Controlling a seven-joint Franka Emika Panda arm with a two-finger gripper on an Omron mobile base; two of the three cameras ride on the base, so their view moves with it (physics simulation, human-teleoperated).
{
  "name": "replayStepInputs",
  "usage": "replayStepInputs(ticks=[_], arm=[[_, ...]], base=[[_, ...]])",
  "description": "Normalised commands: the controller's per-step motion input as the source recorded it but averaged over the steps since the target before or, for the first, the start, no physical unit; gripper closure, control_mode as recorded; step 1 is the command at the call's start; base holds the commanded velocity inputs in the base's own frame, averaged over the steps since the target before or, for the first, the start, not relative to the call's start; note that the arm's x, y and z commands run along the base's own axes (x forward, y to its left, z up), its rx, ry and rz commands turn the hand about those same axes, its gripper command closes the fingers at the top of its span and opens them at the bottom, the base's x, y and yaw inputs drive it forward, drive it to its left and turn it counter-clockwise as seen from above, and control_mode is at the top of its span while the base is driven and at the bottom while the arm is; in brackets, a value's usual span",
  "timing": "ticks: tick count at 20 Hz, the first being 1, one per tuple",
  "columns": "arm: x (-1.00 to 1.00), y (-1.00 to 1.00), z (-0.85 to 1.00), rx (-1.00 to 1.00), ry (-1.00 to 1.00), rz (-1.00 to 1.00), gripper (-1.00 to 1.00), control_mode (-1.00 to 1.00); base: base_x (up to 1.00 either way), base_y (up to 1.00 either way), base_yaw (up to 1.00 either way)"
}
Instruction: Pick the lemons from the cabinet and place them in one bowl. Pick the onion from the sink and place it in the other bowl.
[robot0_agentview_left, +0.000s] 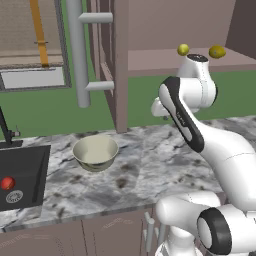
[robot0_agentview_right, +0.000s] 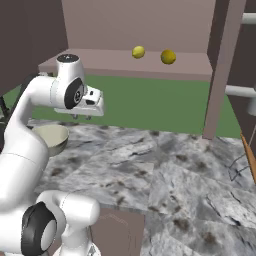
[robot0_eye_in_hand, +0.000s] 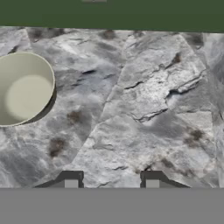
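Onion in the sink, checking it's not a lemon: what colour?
Glossy red onion, clearest in the left base view.

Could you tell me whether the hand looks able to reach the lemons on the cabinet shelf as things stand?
Probably yes: the lemons lie at the open front of the cabinet shelf, nothing before them, and the empty hand hangs just below.

Two lemons (robot0_agentview_left: 183, 49) rest apart on the cabinet (robot0_agentview_left: 165, 59) shelf above the tabletop (robot0_agentview_left: 150, 170), whose bowl (robot0_agentview_left: 95, 153) stands right of the sink (robot0_agentview_left: 22, 172) holding the onion (robot0_agentview_left: 7, 183).
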Motion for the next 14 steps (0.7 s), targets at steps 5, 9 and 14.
replayStepInputs(ticks=[5, 9, 14], arm=[[-0.15, 0.0, 0.06, -0.04, -0.09, -0.01, -1.0, -1.0], [-0.17, -0.09, 0.22, -0.09, -0.27, -0.18, -1.0, -1.0], [-0.05, -0.16, 0.34, -0.07, -0.17, -0.26, -1.0, -1.0]], base=[[0.0, 0.0, 0.0], [0.0, 0.0, 0.0], [0.0, 0.0, 0.0]])
